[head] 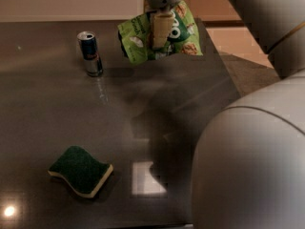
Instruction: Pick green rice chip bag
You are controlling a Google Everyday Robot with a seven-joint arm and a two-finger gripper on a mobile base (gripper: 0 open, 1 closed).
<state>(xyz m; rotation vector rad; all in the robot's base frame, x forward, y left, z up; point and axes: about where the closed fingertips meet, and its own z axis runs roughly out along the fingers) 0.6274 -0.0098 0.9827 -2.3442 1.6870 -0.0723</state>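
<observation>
Your gripper (162,34), near the table's (43,109) far edge, pinches the green rice chip bag (135,38); can (89,53) just left, sponge (80,170) near-left, open tabletop between.

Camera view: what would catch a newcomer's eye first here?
The claw, at top centre, grips the green chip bag and holds it up at the far side of the dark table. The robot's bulky pale arm fills the right side. A can stands upright left of the bag, and a green sponge lies at the front left.
</observation>
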